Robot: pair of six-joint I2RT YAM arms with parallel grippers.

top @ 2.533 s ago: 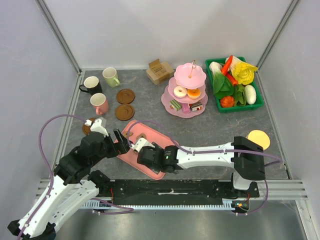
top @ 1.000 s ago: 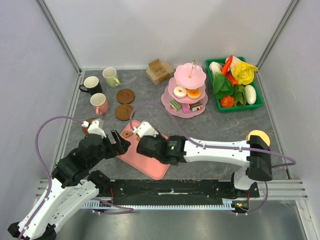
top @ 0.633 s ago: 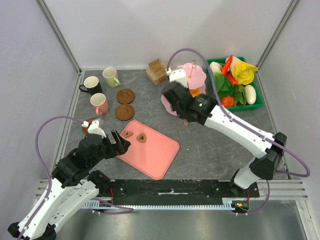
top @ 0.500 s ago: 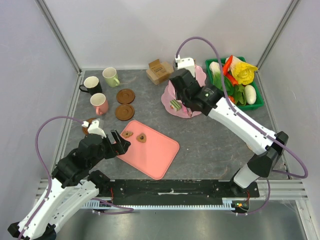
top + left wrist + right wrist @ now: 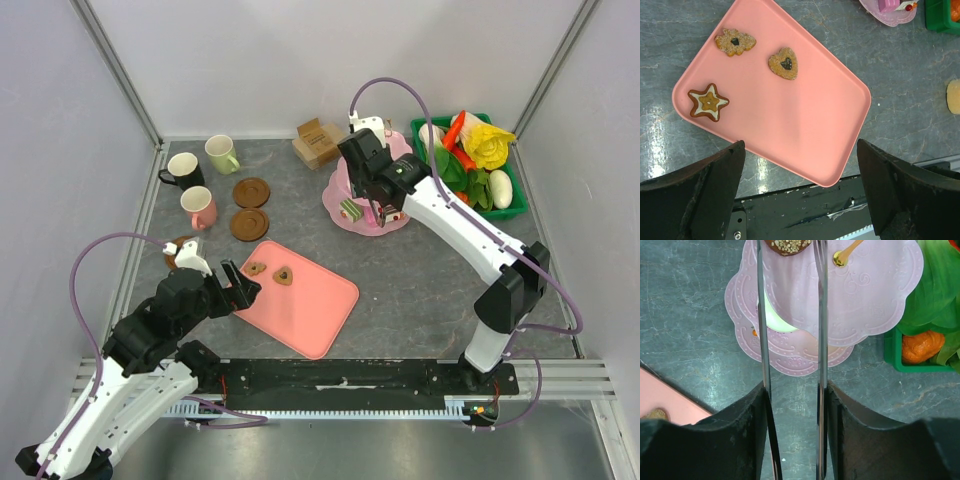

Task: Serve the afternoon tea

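Observation:
My right gripper (image 5: 365, 150) hangs over the pink tiered stand (image 5: 345, 195). In the right wrist view it (image 5: 790, 260) is opening around a brown sprinkled cookie (image 5: 788, 245) above the stand's top tier (image 5: 875, 285), left of the gold finial (image 5: 842, 257). My left gripper (image 5: 238, 285) is open and empty over the near left edge of the pink tray (image 5: 310, 310). In the left wrist view (image 5: 800, 150) the tray (image 5: 810, 125) holds a flower cookie (image 5: 735, 42), a heart cookie (image 5: 784, 63) and a star cookie (image 5: 708, 102). Black (image 5: 183, 168), green (image 5: 221, 153) and pink (image 5: 199, 207) mugs stand at the back left beside two coasters (image 5: 251, 191).
A green basket of toy vegetables (image 5: 470, 215) stands right of the stand. A cardboard box (image 5: 318, 142) sits behind and left of the stand. Cake slices (image 5: 350, 210) lie on the stand's lowest tier. A third coaster (image 5: 178, 252) lies by my left arm. A yellow disc (image 5: 954, 96) lies on the table to the right.
My right arm has swung from the tray up to the tiered stand and now holds over its top tier. The left arm has not moved.

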